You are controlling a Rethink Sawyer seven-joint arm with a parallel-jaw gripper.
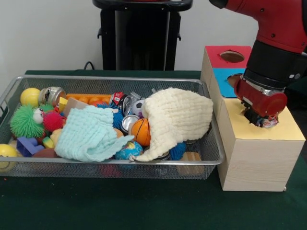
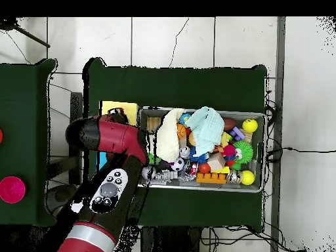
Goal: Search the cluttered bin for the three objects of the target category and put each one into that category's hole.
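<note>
My gripper (image 1: 262,120) hangs low over the yellow-topped wooden box (image 1: 259,158), right of the wire-mesh bin (image 1: 115,78). A small bit of white cloth with coloured dots (image 1: 266,122) shows at its tip, touching the box top. The gripper covers the yellow box's hole. In the overhead view my arm (image 2: 108,134) hides the gripper, and much of the yellow box's top shows beside the bin (image 2: 256,187). No other polka-dot cloth shows in the bin.
A cream cloth (image 1: 177,117) and a mint cloth (image 1: 88,136) lie over balls, cans and toys in the bin. The blue-topped box (image 1: 221,81) and the red-topped box (image 1: 217,57) with its hole (image 1: 232,56) stand behind the yellow one.
</note>
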